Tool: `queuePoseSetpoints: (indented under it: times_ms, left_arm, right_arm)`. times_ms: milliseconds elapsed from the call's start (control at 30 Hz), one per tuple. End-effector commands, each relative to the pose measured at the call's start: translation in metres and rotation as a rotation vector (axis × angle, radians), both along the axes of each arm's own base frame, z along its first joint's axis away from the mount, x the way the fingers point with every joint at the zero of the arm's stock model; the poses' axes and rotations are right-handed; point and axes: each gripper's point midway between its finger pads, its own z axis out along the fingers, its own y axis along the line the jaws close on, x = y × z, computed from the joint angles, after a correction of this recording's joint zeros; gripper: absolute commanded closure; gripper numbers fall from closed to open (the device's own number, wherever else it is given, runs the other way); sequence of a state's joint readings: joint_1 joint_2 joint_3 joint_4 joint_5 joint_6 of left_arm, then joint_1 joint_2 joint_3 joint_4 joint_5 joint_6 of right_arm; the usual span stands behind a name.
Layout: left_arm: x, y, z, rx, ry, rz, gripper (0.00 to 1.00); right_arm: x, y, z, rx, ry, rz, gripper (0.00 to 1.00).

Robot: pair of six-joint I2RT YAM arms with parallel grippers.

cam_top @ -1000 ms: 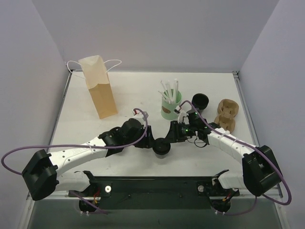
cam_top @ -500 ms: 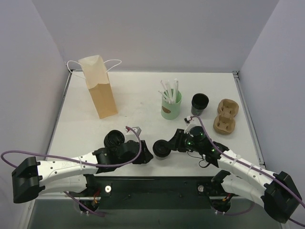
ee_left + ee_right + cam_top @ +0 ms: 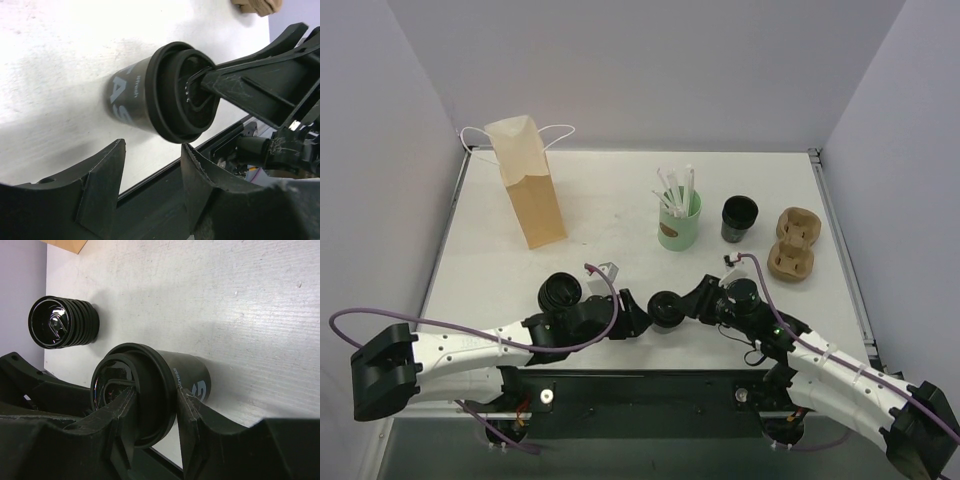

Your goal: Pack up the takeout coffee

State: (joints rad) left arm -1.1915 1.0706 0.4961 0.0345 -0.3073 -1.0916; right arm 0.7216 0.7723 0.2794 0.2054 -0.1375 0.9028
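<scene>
The takeout coffee [image 3: 665, 309], a small black paper cup with a black lid, is near the table's front edge between both arms. My right gripper [image 3: 680, 305] is shut on it: in the right wrist view [image 3: 156, 407] one finger lies on the lid's top and the other under its rim. The cup [image 3: 187, 377] has pale lettering on its side. My left gripper [image 3: 638, 319] is just left of the cup. In the left wrist view this gripper [image 3: 152, 162] is open and empty, with the cup [image 3: 145, 95] just beyond its fingertips.
A squat stack of black lids [image 3: 560, 292] sits left of the cup, also seen from the right wrist [image 3: 62, 322]. Farther back stand a paper bag [image 3: 527, 185], a green cup of straws [image 3: 679, 224], an open black cup [image 3: 739, 218] and a brown cup carrier [image 3: 792, 244].
Both arms swung down toward the near edge, uncovering the stack of lids. The cup stayed almost in place, shifting slightly right. The right gripper kept its hold on the lid.
</scene>
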Motion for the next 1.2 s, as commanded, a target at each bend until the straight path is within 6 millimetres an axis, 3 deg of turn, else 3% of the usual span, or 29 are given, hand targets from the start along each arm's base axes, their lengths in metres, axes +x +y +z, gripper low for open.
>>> queuePoseSetpoints:
  times_ms: [0, 333, 600, 1000, 1167]
  left_arm:
    - [0.010, -0.021, 0.025, -0.118, -0.037, 0.023, 0.42]
    - [0.022, -0.020, 0.025, -0.103, -0.043, 0.091, 0.46]
    - [0.023, -0.033, 0.023, -0.123, -0.034, 0.067, 0.47]
    - [0.026, -0.037, 0.002, -0.109, 0.047, 0.101, 0.62]
    - [0.026, -0.040, -0.005, -0.086, 0.080, 0.121, 0.73]
  right_arm:
    - [-0.003, -0.017, -0.026, -0.086, 0.046, -0.058, 0.67]
    - [-0.002, -0.018, -0.018, -0.066, 0.024, -0.076, 0.66]
    - [-0.003, -0.016, -0.016, -0.055, 0.021, -0.070, 0.66]
    - [-0.009, -0.013, -0.030, -0.053, 0.040, -0.061, 0.66]
    - [-0.012, -0.017, -0.038, -0.055, 0.053, -0.079, 0.67]
